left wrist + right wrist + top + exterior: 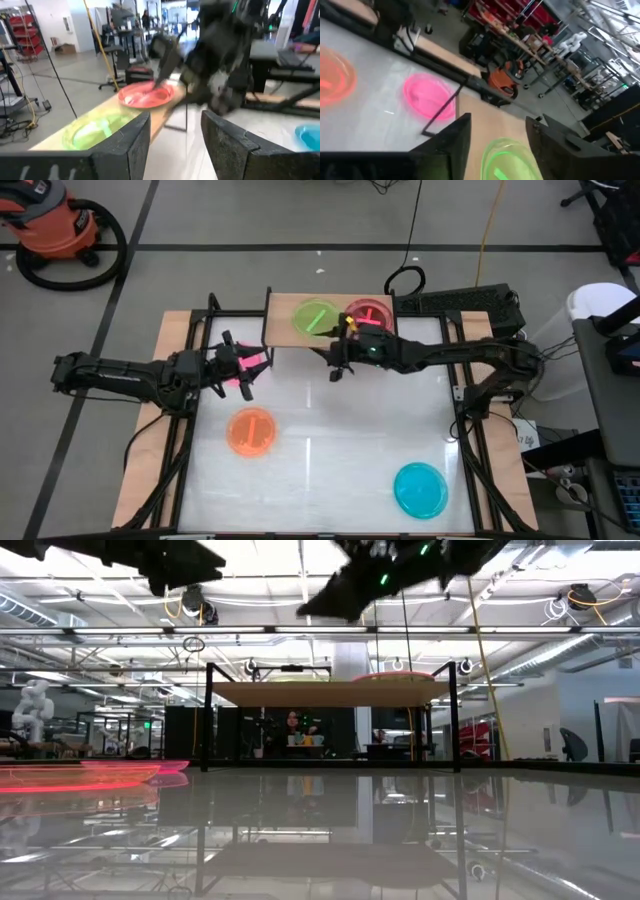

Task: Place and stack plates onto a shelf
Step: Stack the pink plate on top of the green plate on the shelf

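At the frame's upper middle, my open, empty right end effector could bump the left end effector beside the shelf.

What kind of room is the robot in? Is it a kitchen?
Not a kitchen. It looks like a robot lab or workshop: an orange shop vacuum stands on the bare floor, cables trail past the table, and the low view shows open ceiling pipes and more workstations behind.
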